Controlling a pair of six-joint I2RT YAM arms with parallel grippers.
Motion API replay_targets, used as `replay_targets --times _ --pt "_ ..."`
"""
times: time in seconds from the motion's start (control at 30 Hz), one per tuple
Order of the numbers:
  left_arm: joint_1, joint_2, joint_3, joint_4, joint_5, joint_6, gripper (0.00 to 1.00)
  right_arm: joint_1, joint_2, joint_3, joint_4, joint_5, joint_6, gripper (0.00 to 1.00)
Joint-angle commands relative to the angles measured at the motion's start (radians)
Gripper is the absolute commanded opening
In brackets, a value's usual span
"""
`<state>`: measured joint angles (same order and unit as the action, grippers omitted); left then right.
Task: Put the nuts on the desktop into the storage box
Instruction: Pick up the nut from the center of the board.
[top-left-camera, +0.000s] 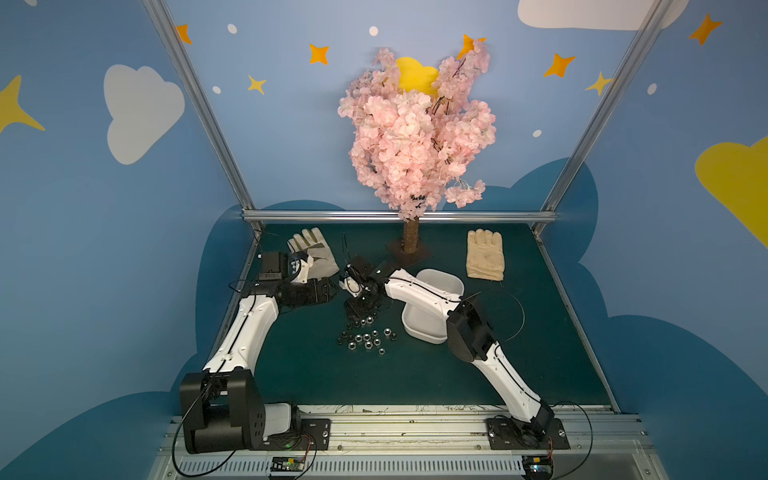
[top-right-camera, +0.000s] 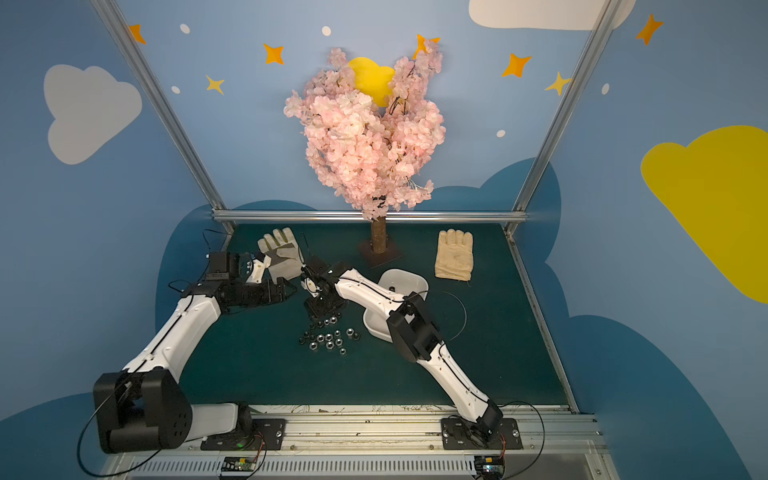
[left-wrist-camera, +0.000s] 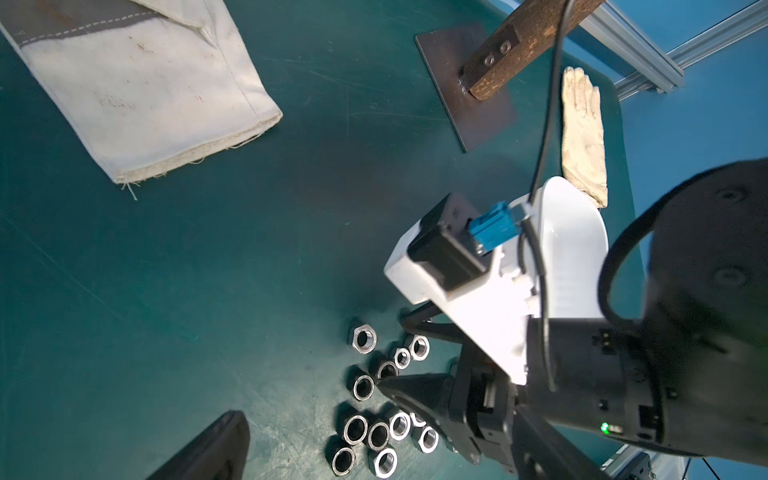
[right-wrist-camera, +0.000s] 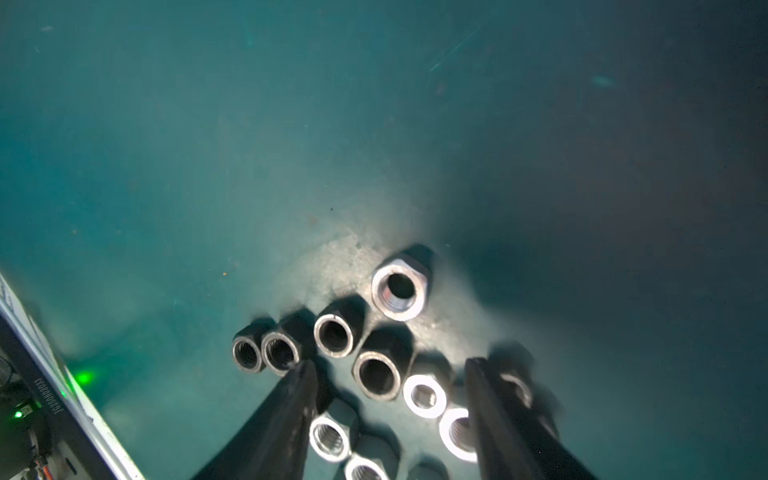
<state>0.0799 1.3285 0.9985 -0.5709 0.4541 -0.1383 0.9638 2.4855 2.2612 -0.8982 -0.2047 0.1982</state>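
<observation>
Right tool (right-wrist-camera: 389, 363) spread, nuts (right-wrist-camera: 424, 395) between tips

The left arm (top-left-camera: 245, 332) and the right arm (top-left-camera: 505, 380) are built alike. Their long links wear smooth white plastic shells dotted with small dark screw holes, joined by boxy matte black housings. A thin black cable runs along each white shell. Each arm stands on a black base plate (top-left-camera: 505, 440) with silver screw heads. The right gripper (right-wrist-camera: 390, 365) has black, tapered fingers (right-wrist-camera: 286, 415). A blue plug (left-wrist-camera: 494, 226) sits in its black wrist camera (left-wrist-camera: 444, 253), which has a white mount. A small green light (left-wrist-camera: 604, 427) glows on the black wrist housing.
</observation>
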Motion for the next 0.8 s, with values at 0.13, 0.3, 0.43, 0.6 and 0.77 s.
replay_targets --times 0.13,0.3,0.43,0.6,0.77 --pt "0.003 -0.024 -0.011 0.005 -0.008 0.000 1.00 0.023 0.049 0.037 0.019 0.026 -0.006 0.61" --pt "0.003 -0.031 -0.011 0.006 -0.010 0.000 1.00 0.024 0.074 0.038 0.043 0.091 0.006 0.59" --pt "0.003 -0.034 -0.012 0.006 -0.011 0.000 1.00 0.023 0.085 0.043 0.070 0.130 0.019 0.58" --pt "0.003 -0.040 -0.012 0.006 -0.012 0.000 1.00 0.024 0.115 0.080 0.065 0.152 0.018 0.53" --pt "0.003 -0.043 -0.014 0.006 -0.015 0.000 1.00 0.033 0.128 0.079 0.047 0.174 0.008 0.51"
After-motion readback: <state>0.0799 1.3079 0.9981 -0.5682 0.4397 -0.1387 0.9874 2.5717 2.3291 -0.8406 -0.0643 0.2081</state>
